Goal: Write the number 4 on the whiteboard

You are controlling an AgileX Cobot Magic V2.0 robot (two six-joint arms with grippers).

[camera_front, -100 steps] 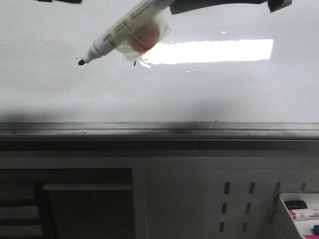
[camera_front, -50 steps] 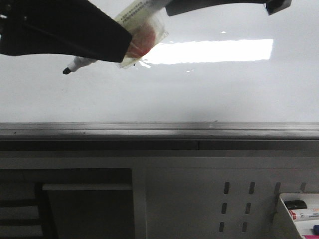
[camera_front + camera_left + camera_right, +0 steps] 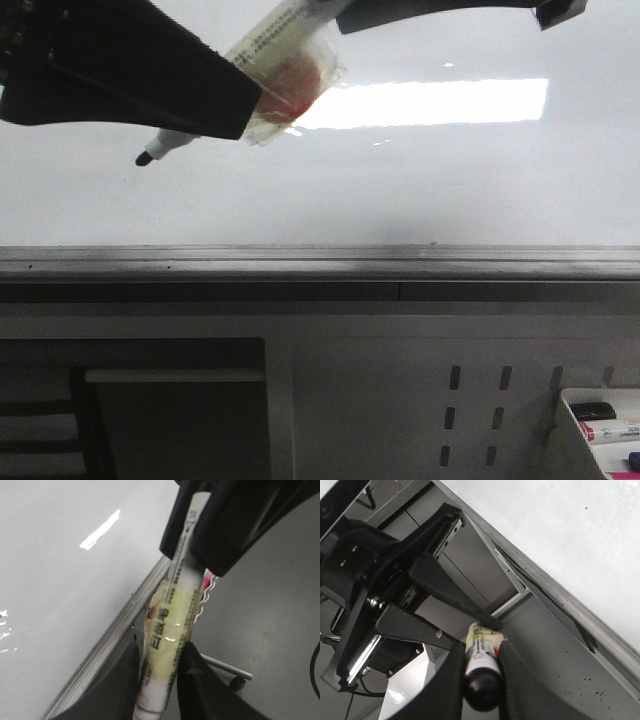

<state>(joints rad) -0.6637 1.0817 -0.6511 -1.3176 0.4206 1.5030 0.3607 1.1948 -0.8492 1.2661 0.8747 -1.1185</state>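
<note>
The whiteboard (image 3: 450, 180) is glossy white and bare; no number 4 shows on it. A white marker (image 3: 290, 70), wrapped in yellowish tape with a red patch, slants down to the left, its black tip (image 3: 142, 159) close to the board. My right gripper (image 3: 345, 15) is shut on the marker's rear end (image 3: 482, 655). My left gripper (image 3: 235, 100) comes in from the left, its fingers (image 3: 125, 680) pressed on both sides of the barrel (image 3: 170, 630). It hides the marker's front part in the front view.
A grey metal ledge (image 3: 320, 262) runs along the board's lower edge. Below it are a grey perforated panel (image 3: 470, 410) and, at the bottom right, a white tray (image 3: 575, 425) holding spare markers. A dark opening (image 3: 170, 420) is at the lower left.
My left gripper has come in from the left and closed around the marker's barrel. The marker tip has moved down and a little to the left. The right gripper has kept its hold.
</note>
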